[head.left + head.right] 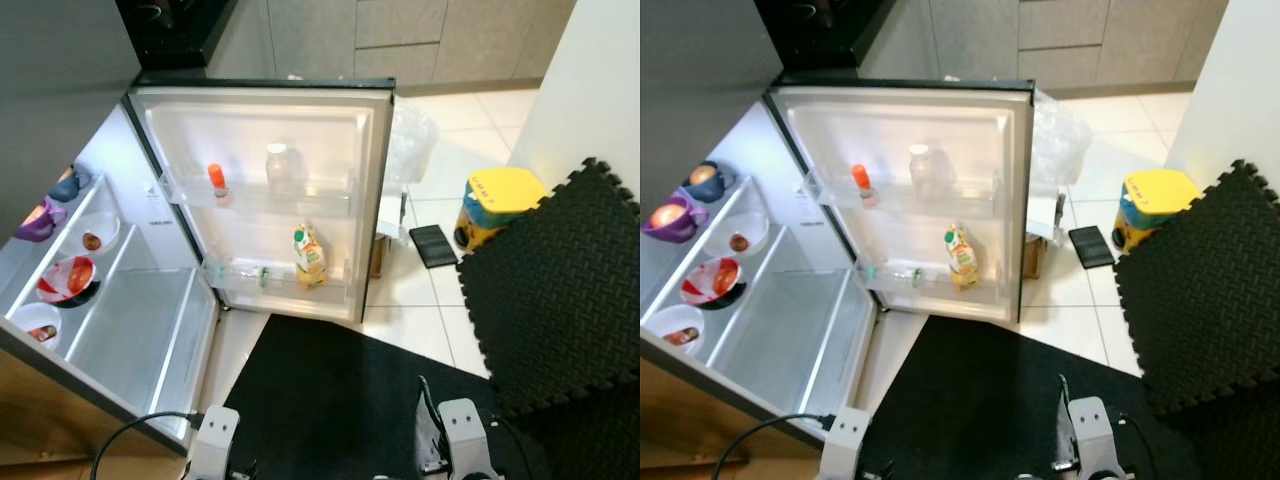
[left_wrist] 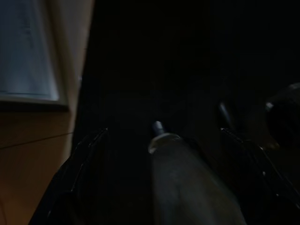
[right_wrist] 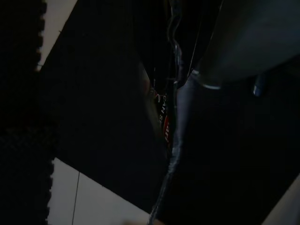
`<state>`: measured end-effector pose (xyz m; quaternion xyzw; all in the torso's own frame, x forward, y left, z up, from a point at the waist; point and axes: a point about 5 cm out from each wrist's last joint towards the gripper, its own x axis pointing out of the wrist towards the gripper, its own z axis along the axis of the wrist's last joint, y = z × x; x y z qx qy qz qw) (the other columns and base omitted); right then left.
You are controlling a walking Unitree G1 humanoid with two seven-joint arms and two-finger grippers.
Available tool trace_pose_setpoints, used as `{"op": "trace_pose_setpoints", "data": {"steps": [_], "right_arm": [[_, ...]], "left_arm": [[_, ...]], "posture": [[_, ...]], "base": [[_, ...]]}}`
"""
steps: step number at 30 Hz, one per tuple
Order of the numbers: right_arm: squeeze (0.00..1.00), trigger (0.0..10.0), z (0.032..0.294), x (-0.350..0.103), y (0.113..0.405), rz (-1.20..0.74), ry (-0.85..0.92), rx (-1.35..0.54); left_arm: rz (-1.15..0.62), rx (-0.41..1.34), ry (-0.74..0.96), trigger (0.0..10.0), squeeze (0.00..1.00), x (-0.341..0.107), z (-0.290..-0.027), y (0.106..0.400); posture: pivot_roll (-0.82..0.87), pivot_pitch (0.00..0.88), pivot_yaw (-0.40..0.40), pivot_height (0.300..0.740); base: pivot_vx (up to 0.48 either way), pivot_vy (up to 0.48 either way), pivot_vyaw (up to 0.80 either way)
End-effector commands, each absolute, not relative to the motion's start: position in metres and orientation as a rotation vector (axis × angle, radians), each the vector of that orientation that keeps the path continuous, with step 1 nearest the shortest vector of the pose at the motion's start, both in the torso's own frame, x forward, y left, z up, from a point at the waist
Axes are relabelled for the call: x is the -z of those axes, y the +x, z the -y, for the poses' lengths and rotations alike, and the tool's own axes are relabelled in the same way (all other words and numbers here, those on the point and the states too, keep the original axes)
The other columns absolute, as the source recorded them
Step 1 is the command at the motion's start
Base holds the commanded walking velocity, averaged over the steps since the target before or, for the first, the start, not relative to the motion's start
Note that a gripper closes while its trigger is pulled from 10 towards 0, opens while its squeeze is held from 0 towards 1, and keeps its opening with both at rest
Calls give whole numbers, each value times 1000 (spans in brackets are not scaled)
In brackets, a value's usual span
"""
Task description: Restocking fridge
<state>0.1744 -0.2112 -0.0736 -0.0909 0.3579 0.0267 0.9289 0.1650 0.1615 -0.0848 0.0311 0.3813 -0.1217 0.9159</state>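
Left eye view: a tiled kitchen floor (image 1: 440, 190) with a black mat (image 1: 340, 390) in front of an open fridge (image 1: 150, 330). The fridge door (image 1: 270, 200) stands wide open. Its upper door rack holds an orange-capped bottle (image 1: 216, 181) and a clear jar (image 1: 279, 166); the lower rack holds a juice carton (image 1: 309, 257). Inside the fridge, left of the door, bowls (image 1: 66, 280) sit on the shelves. Right of the door lie a yellow container (image 1: 497, 205), a dark flat tablet-like thing (image 1: 433, 245) and a foam mat (image 1: 560, 280). Grey cabinets stand behind the fridge.

Right eye view: the same scene; the carton's label is too small to read.

Left wrist view: very dark; the left gripper (image 2: 161, 140) hangs over the black mat beside the fridge's edge. Its fingers are apart.

Right wrist view: very dark; the right gripper (image 3: 173, 136) hangs above the mat and tiles; finger spacing cannot be told. Some red and white lettering is unreadable.
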Motion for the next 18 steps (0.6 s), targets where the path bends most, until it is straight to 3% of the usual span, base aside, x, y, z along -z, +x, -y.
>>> {"op": "trace_pose_setpoints", "data": {"steps": [1, 9, 16, 18], "right_arm": [[0, 10000, 204, 76, 171, -745, -180, -74], [0, 10000, 204, 77, 171, -748, -183, -76], [0, 10000, 204, 77, 171, -748, -186, -77], [0, 10000, 204, 77, 171, -748, -187, -77]], "left_arm": [[-820, 241, 77, 10000, 0, 89, -167, 157], [-811, 260, 104, 10000, 0, 88, -166, 158], [-814, 278, 116, 10000, 0, 88, -166, 159], [-824, 233, 80, 10000, 0, 89, -167, 157]], "posture": [[-184, 122, 71, 740], [-183, 121, 71, 740], [-185, 118, 72, 740], [-185, 117, 73, 740]], "base": [[0, 0, 0], [0, 0, 0], [0, -431, 0], [0, 0, 0]]}}
